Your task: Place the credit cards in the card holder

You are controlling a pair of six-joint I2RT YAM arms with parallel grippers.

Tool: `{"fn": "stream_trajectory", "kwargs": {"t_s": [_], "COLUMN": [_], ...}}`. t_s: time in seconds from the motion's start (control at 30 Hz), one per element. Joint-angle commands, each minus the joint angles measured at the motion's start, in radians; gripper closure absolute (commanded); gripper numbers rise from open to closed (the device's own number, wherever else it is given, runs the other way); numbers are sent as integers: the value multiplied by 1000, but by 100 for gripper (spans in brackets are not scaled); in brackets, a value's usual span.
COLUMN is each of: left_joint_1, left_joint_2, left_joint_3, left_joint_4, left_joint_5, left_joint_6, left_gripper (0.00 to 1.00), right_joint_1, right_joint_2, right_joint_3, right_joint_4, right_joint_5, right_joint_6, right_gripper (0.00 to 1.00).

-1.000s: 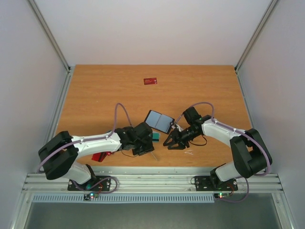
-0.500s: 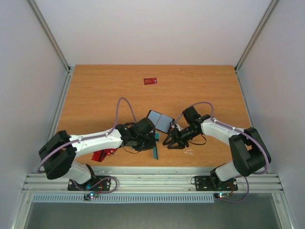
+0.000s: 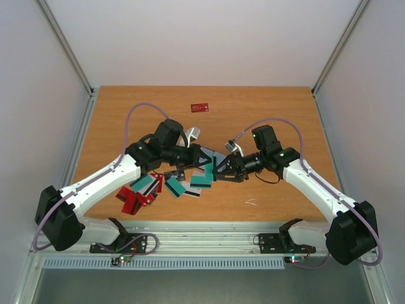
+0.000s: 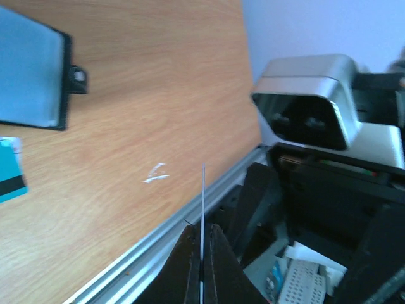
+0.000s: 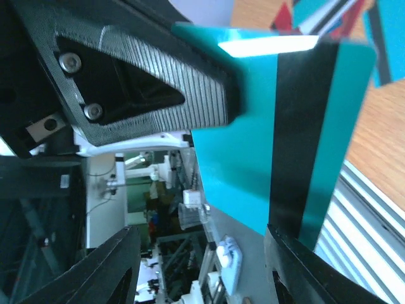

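My left gripper (image 3: 197,158) is shut on a teal credit card with a black stripe (image 5: 285,114), held upright above the table's middle. In the left wrist view that card (image 4: 203,190) shows edge-on between the shut fingers of the left gripper (image 4: 202,231). My right gripper (image 3: 223,171) faces it, open, and the card's lower edge is just beyond the fingertips of the right gripper (image 5: 202,234). The card holder (image 4: 31,69) lies open, pale blue inside, and is mostly hidden under the grippers in the top view. Several teal, red and black cards (image 3: 149,187) lie at front left.
One red card (image 3: 200,107) lies alone near the far edge. A small white scrap (image 3: 251,202) sits near the front rail. A teal card (image 4: 9,168) lies just in front of the holder. White walls close in the table.
My left gripper shut on a teal card, lifted it and swung toward the middle, uncovering the card pile. The right gripper rose, opened wider and now faces the card.
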Motion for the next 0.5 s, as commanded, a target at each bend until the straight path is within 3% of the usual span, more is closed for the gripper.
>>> {"fn": "stream_trajectory", "kwargs": {"t_s": [0.0,0.2,0.47], "left_joint_1": [27,60,86], "left_joint_2": [-5,4,9], "left_joint_3": [59,116,144], "left_joint_4": [91,89,119], "left_joint_5": [190,270,361], "left_joint_6": [31,30,8], "left_gripper": [100,100,100], "right_joint_1": [-3,-18,-108], "right_joint_2": [-32,-63,-78], "right_joint_3": [-5,51,61], "right_joint_4": [197,85,70], "right_joint_5": [-79,-22,-78], "right_joint_6": [168,104,97], "right_gripper": [46,46,48]}}
